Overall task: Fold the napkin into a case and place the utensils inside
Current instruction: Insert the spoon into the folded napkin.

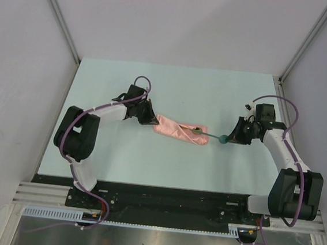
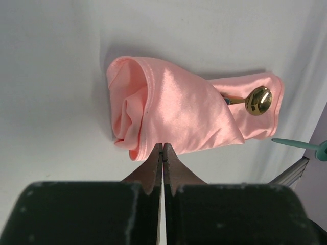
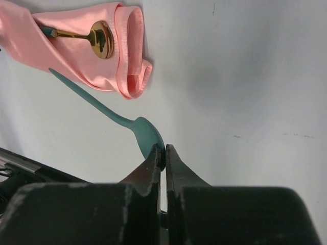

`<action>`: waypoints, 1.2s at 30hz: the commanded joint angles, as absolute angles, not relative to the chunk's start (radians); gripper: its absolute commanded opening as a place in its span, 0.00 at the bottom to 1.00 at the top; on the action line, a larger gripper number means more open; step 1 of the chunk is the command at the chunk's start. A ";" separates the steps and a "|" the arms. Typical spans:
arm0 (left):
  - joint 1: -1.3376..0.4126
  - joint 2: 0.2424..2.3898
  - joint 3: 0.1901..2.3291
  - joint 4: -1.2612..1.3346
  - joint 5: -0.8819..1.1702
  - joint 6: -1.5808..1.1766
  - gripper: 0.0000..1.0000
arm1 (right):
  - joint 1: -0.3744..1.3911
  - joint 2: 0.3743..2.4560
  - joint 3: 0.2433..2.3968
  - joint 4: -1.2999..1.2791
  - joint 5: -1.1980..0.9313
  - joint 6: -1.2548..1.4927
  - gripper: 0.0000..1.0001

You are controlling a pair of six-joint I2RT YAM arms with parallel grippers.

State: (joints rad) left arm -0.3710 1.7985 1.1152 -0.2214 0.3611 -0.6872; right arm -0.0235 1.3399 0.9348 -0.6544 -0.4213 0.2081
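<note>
Now, on your pale bench (image 1: 172,88) the case (image 1: 180,130) lies about midway between the two arms. It is a narrow salmon-pink pouch of glossy cloth, bunched in loose folds at its left end and flat and layered at its right. Inside it you have the golden-bowled spoon (image 2: 258,100): its bowl rests on the lower layer at the open right end, while its handle runs under the diagonal fold, almost wholly hidden. The teal-green spoon (image 3: 145,135) is held outside, above the bench, handle pointing at the case's mouth; whether its tip touches the cloth is hard to make out. Your right jaws are pinching that spoon's bowl. Your left jaws are pressed together against the case's edge near its left end; whether any cloth is caught between them you cannot tell.
</note>
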 commanded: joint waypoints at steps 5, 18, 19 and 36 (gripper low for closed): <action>-0.373 1.847 1.172 -0.222 0.322 -0.657 0.00 | 0.028 1.420 1.000 -0.612 -0.387 0.239 0.00; -0.371 1.861 1.155 -0.230 0.310 -0.646 0.00 | 0.078 1.545 1.055 -0.571 -0.357 0.253 0.00; -0.371 1.864 1.155 -0.232 0.311 -0.646 0.00 | 0.078 1.549 1.055 -0.569 -0.357 0.250 0.00; -0.371 1.868 1.146 -0.230 0.310 -0.644 0.00 | 0.195 1.658 1.068 -0.427 -0.396 0.357 0.00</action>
State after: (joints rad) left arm -0.3710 1.8664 1.1397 -0.2314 0.3237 -0.6708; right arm 0.1638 1.6333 1.0237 -0.5037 -0.3759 0.3058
